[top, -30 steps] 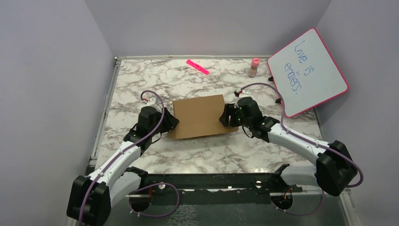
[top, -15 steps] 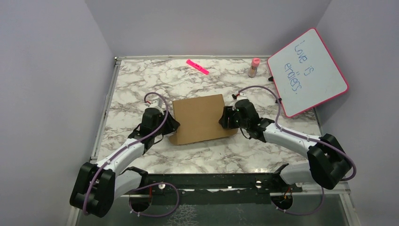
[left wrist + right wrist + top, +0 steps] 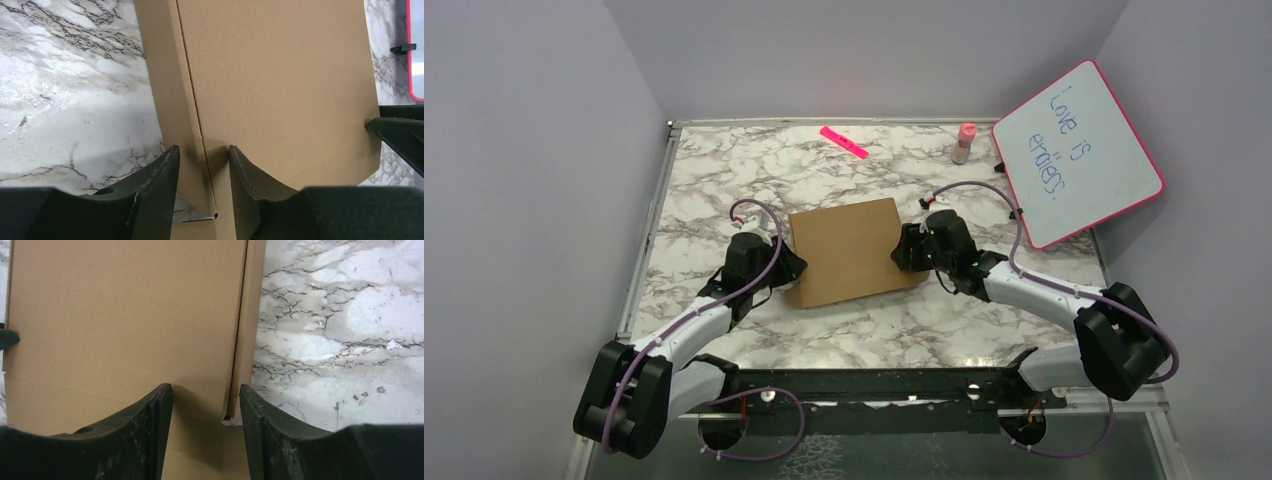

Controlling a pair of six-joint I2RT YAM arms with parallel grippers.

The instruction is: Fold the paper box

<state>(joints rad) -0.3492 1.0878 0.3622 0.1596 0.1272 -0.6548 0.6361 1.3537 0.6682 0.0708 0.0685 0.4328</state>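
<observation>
while both stand half-open, left pincer and right pincer straddle paper box edges.

The right tool stands with its black fingers parted at the right edge of the paper box. The seam beside the box's narrow side strip runs up between them. Marbled worktop lies beyond that strip.

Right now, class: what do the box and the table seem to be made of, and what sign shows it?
Box: likely cardboard, matte brown; grainy face, pressed creases. Table: marble-look top, glossy; grey veins on white with soft reflections, possibly only laminate.
</observation>
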